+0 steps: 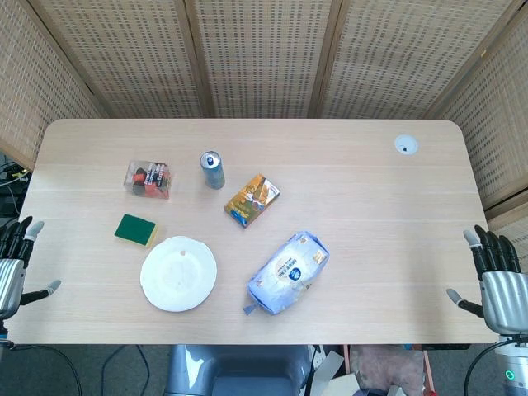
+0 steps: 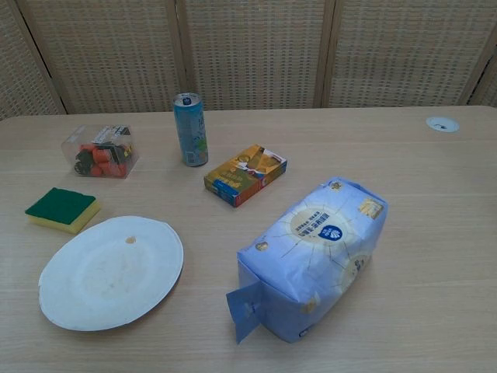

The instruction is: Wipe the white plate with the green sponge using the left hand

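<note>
Near the table's (image 1: 379,272) front-left corner, the white plate (image 1: 178,273) lies flat with the green sponge (image 1: 135,229) just beside its far-left rim. Off that corner, the left hand (image 1: 11,266) hangs empty, fingers apart; the right hand (image 1: 499,280) likewise. Best approach, likely: come over the sponge from above, grip its long sides, then lift clear before sweeping across the plate.
</note>
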Motion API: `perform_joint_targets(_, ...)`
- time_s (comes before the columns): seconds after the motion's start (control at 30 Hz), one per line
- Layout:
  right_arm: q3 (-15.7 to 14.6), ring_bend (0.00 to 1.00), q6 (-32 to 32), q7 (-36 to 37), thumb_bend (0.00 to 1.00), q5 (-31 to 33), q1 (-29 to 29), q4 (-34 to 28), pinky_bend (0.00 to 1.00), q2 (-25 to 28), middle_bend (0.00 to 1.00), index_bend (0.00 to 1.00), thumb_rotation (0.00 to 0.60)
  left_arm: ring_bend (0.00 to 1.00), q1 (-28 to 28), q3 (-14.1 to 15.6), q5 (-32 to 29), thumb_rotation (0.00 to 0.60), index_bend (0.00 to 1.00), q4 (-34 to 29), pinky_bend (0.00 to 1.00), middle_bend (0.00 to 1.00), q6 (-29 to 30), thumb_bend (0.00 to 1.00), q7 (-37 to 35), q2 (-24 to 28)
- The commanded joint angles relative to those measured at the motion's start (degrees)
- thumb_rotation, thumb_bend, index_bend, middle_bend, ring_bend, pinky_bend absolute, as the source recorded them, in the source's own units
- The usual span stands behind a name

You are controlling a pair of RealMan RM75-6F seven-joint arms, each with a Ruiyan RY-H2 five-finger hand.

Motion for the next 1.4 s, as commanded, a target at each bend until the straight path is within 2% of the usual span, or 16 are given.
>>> perform_joint_targets(0.03, -0.04, 0.00, 0.01, -0.04, 0.00, -0.22, 0.07, -0.03, 0.00, -0.01, 0.00, 0.00, 0.600, 0.00, 0.09, 0.05, 0.20, 0.600, 0.00, 0.10, 0.00, 0.00, 0.22, 0.00, 0.03, 0.03)
perform_joint_targets(0.2, 0.06, 0.00, -0.51, 0.05, 0.00, 0.09, 0.27, -0.06, 0.00, 0.06, 0.00, 0.00, 0.600, 0.00, -0.66, -0.09, -0.15, 0.600, 0.00, 0.80, 0.00, 0.00, -1.24, 0.00, -0.35, -0.08)
perform_joint_targets(0.33, 0.66, 0.00, -0.82, 0.22, 0.00, 0.81, 0.55, -0.47, 0.00, 0.27, 0.00, 0.00, 0.600, 0.00, -4.30, -1.23, -1.07, 0.600, 0.00, 3.65, 0.00, 0.00, -6.71, 0.00, -1.34, -0.85)
perform_joint_targets(0.53, 2.08, 0.00, -2.48, -0.36, 0.00, 3.72, 1.30, -0.71, 0.00, 0.29, 0.00, 0.00, 0.600, 0.00, -16.32, -2.45, 0.34, 0.600, 0.00, 16.49, 0.00, 0.00, -23.08, 0.00, -5.38, -4.85)
perform_joint_targets(0.63, 2.61, 0.00, -3.57, -1.04, 0.00, 5.26, 1.72, -0.35, 0.00, 0.07, 0.00, 0.00, 0.600, 0.00, -20.24, -2.05, 1.83, 0.600, 0.00, 23.72, 0.00, 0.00, -27.37, 0.00, -9.68, -8.52)
perform_joint_targets(0.73, 3.15, 0.00, -4.41, -1.81, 0.00, 6.75, 2.07, 0.12, 0.00, -0.30, 0.00, 0.00, 0.600, 0.00, -23.37, -1.11, 3.45, 0.600, 0.01, 31.13, 0.04, 0.00, -30.41, 0.00, -13.93, -12.65)
perform_joint_targets(0.87, 3.53, 0.00, -5.24, -2.60, 0.00, 8.25, 2.33, 0.73, 0.00, -0.74, 0.00, 0.00, 0.600, 0.00, -26.15, 0.56, 5.33, 0.600, 0.12, 39.16, 0.10, 0.05, -32.78, 0.00, -19.81, -17.37)
perform_joint_targets(0.97, 3.82, 0.00, -5.79, -2.83, 0.00, 9.43, 2.41, 1.23, 0.00, -1.01, 0.00, 0.00, 0.600, 0.03, -27.56, 1.74, 6.39, 0.600, 0.16, 42.94, 0.15, 0.10, -33.86, 0.00, -22.20, -19.97)
perform_joint_targets(1.1, 4.17, 0.00, -6.56, -2.86, 0.00, 10.71, 2.60, 1.92, 0.00, -1.27, 0.00, 0.00, 0.600, 0.07, -29.24, 2.97, 7.25, 0.600, 0.19, 46.34, 0.21, 0.13, -35.18, 0.00, -23.94, -22.32)
perform_joint_targets(1.4, 4.59, 0.00, -7.60, -2.75, 0.00, 12.15, 2.96, 2.90, 0.00, -1.60, 0.00, 0.00, 0.600, 0.15, -31.15, 3.98, 6.92, 0.600, 0.26, 51.22, 0.22, 0.15, -37.18, 0.00, -24.27, -25.98)
